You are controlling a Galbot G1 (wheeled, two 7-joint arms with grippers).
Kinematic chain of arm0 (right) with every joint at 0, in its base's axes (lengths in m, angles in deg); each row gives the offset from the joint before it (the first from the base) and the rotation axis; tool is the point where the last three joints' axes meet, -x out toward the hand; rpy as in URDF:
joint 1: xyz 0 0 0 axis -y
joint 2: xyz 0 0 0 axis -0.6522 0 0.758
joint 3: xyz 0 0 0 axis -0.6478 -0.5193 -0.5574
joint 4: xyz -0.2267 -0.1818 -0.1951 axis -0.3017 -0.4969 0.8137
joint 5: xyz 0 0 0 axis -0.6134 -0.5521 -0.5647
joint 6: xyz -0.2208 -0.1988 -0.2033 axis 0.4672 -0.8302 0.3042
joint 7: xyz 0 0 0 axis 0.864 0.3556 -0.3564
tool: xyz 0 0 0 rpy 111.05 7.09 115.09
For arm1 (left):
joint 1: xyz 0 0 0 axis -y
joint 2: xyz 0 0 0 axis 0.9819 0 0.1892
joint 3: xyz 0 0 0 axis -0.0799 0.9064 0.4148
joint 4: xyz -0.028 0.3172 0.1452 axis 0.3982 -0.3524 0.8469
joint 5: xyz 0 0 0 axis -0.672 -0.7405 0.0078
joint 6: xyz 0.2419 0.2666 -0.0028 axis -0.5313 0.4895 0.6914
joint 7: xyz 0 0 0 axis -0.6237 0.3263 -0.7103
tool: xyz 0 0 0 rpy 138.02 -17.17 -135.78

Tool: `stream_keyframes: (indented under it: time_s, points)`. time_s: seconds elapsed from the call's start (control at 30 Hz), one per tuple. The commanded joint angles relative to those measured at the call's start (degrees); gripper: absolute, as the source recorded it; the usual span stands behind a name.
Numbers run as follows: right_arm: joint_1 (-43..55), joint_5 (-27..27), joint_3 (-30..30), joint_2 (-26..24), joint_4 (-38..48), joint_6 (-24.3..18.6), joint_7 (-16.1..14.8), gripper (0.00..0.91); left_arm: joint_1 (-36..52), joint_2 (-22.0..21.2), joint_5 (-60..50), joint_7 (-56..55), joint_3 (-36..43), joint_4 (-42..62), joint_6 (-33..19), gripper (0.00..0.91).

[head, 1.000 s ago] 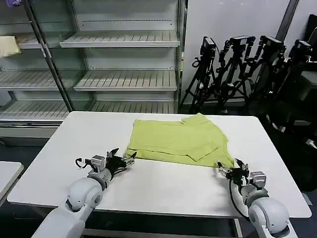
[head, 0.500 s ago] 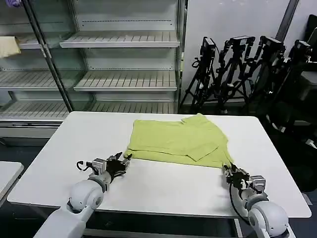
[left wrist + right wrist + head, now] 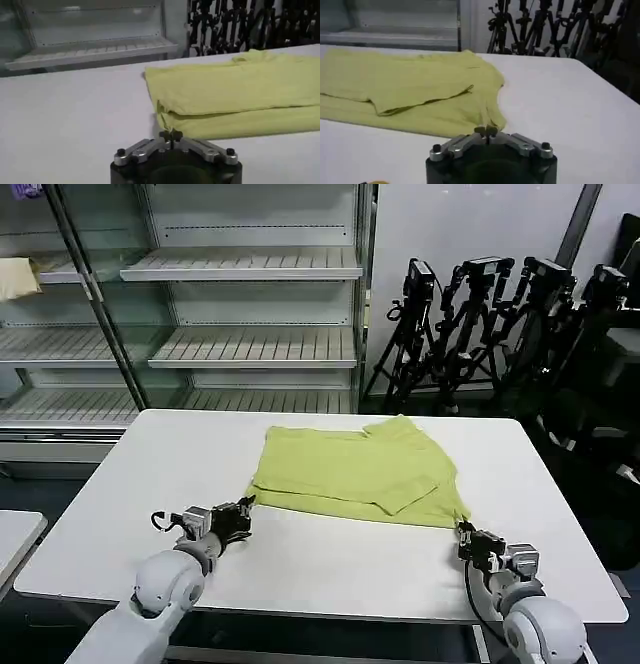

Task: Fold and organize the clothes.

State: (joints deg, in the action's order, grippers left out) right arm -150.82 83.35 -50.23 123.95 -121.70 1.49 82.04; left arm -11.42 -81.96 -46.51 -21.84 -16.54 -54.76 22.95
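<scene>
left gripper (image 3: 240,511): near table edge, low over the top, at the shirt's near-left corner; wrist view has fingertips (image 3: 170,134) pressed together, the hem edge between them.
right gripper (image 3: 467,534): near edge too, at the shirt's near-right corner; fingertips (image 3: 487,130) meet, with the corner pinched between them.
table (image 3: 330,569): white, bare in front of both arms.
T-shirt (image 3: 357,471): lime yellow-green, mid-table toward the far side, lying flat and partly folded, a flap doubled over on the right, near hem stacked in two layers at the left corner; no print visible.
risk: jaws closed on the near corners, so a pull would likely drag the shirt; pinching one layer of the stacked hem would peel the fold open; uneven pulls would skew it.
behind: shelving unit (image 3: 200,304), tripods (image 3: 490,324).
</scene>
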Motion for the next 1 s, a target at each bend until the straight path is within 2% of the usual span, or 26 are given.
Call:
stream_keyframes:
  time_s: [0.03, 0.17, 0.3, 0.43, 0.63, 0.67, 0.7, 0.73, 1.0]
  points:
    - [-11.5, -0.3, 3.0, 0.4, -9.9, -0.6, -1.1, 0.0, -11.8, 3.3, -0.4, 0.2, -5.5, -11.7, 0.1, 0.01]
    - [-15.3, -3.4, 2.8, 1.1, -12.7, -2.2, -2.5, 0.0, -22.0, 4.6, 1.1, 1.3, -14.1, -15.4, -0.1, 0.01]
    - [-17.6, -5.5, 2.5, 1.5, -14.3, -3.4, -2.8, 0.0, -28.1, 5.1, 1.1, 1.5, -19.2, -17.3, -0.6, 0.01]
    - [-18.8, -6.3, 1.8, 1.8, -15.5, -4.0, -2.2, 0.0, -31.3, 5.2, 1.3, 2.7, -22.7, -18.4, -0.6, 0.0]
    - [-21.1, -6.9, 2.0, 1.7, -16.5, -5.0, -1.7, 0.0, -31.5, 4.3, 1.4, 2.7, -23.4, -17.6, -0.6, 0.01]
    - [-22.1, -6.9, 2.4, 1.5, -16.6, -5.2, -2.2, 0.0, -31.6, 4.3, 1.5, 2.6, -23.6, -17.8, -0.6, 0.02]
    - [-22.7, -7.4, 2.5, 1.3, -16.8, -5.6, -2.3, 0.0, -32.0, 4.4, 1.8, 2.6, -23.9, -18.1, -0.7, 0.131]
    - [-22.9, -7.5, 2.5, 1.3, -16.9, -5.6, -2.3, 0.907, -32.4, 4.4, 2.6, 2.7, -24.5, -18.5, -1.4, 0.907]
    - [-24.5, -5.7, 5.7, 1.1, -22.5, -5.4, -3.2, 0.907, -32.6, 4.0, 0.3, 1.3, -24.0, -23.6, -0.4, 0.907]
